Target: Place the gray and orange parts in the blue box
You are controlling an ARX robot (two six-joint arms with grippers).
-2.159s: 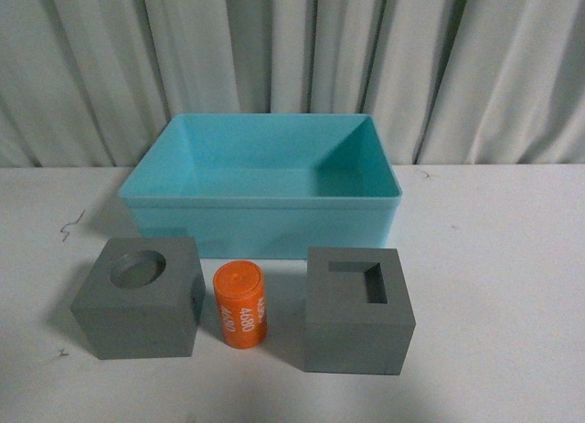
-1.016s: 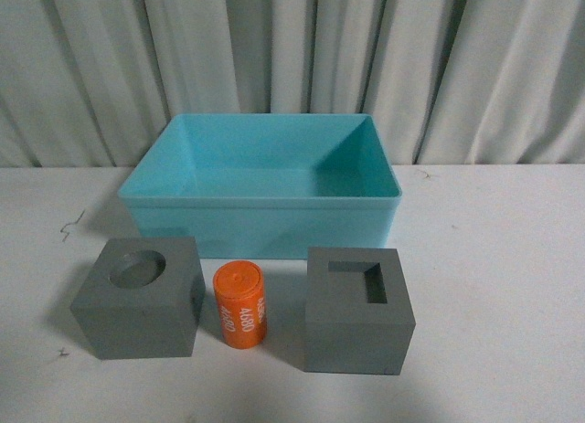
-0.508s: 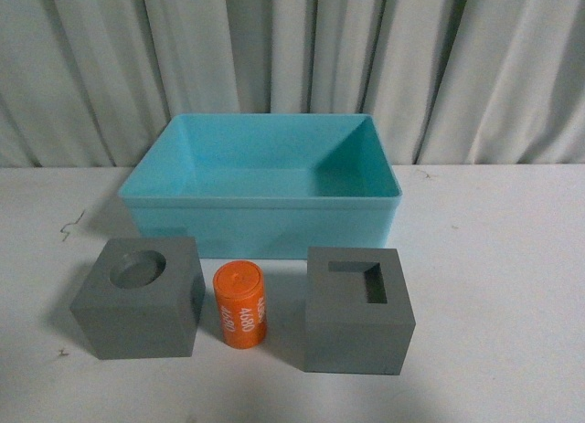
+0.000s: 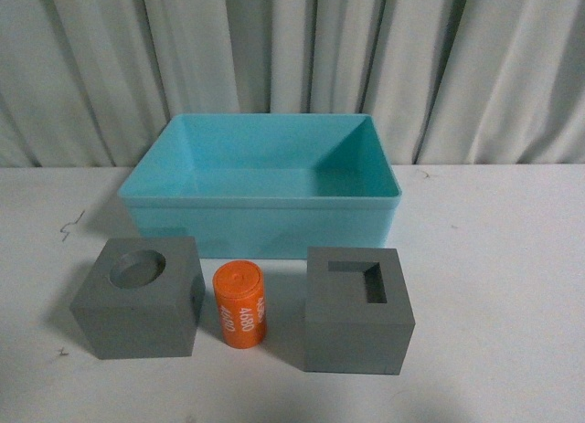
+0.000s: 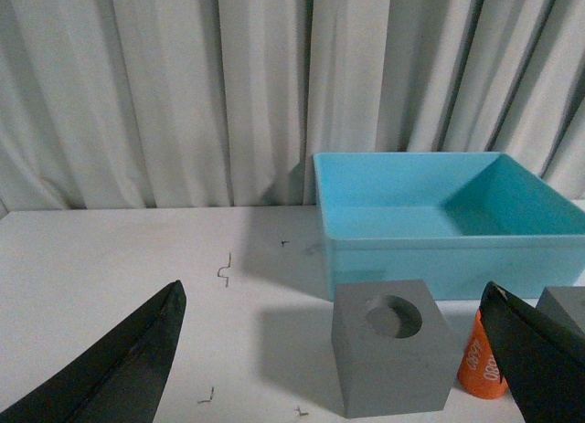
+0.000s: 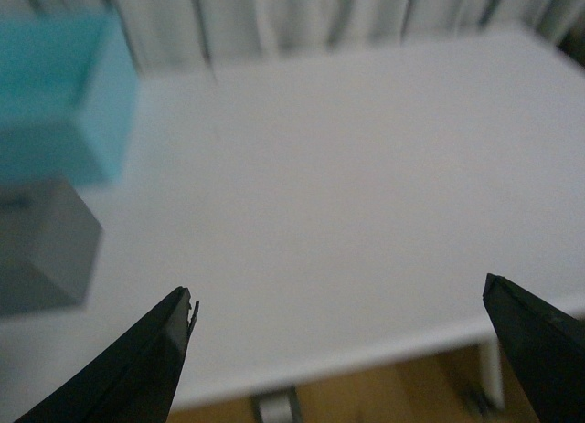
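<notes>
The left gripper (image 5: 334, 288) hangs wide open with nothing between its two dark fingers and touches nothing. The right gripper (image 6: 338, 288) is spread just as wide and is just as empty. Neither arm reaches into the front view, so both look to be held back from the work.

From where I stand the job has not begun. All three parts are out on the white table (image 4: 494, 259), and the blue box (image 4: 260, 217) has nothing in it.

Straight ahead of the left gripper, within the span of its fingers, sits the gray cube with the round hole (image 4: 139, 297). It is upright with the hole facing up. The orange cylinder (image 4: 239, 305) stands on end just beyond that cube, on the side toward the other arm. It is close to the cube, though I cannot tell whether the two touch. The box lies further out from the gripper, behind both of them and near them.

The right gripper faces mostly bare tabletop. The gray cube with the rectangular hole (image 4: 358, 310) sits off to its inner side, toward the left arm and outside the line of its fingers. That wrist picture is blurred, so little more can be read from it.

Everything remains to be done: two cubes and the cylinder each need lifting over the rim and letting go inside. I would guess the right gripper's cube comes first. The cube looks broad against the open fingers, so the grip may be a close fit.
</notes>
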